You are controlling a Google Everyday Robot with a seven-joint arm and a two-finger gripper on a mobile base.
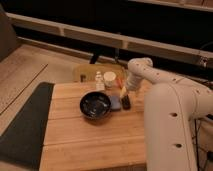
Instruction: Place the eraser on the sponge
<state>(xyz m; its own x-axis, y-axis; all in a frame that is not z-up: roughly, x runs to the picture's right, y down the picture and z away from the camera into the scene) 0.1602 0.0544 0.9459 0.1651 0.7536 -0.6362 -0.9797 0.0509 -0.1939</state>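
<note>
I have the gripper (pixel 124 93) low over the wooden desk (pixel 85 142), toward its far right corner. It hangs at the end of the white arm (pixel 142 70), which bends down from the robot's body on the right. The gripper sits right above the eraser (pixel 126 104), a small black oblong block, and looks to be at or almost at its top. I cannot tell whether the gripper is open, closed or gripping the block.

The eraser is on the desk, not on the sponge (pixel 115 103), with its long side pointing toward the far edge. It lies just beside the right side of that flat pale-blue pad, and I cannot tell whether the two touch. The sponge lies flat, its left side tucked against the round black bowl (pixel 95 105). The bowl stands about midway between the left and right edges, nearer the far edge than the near one.

Behind the bowl, by the far edge, a small clear bottle (pixel 99 80) and a white cup (pixel 109 78) stand side by side. Something orange (pixel 121 90) shows just by the gripper, and I cannot make out what it is. A dark mat (pixel 25 127) lies beside the desk's left edge, and a light-coloured seat (pixel 87 71) stands beyond the far edge
</note>
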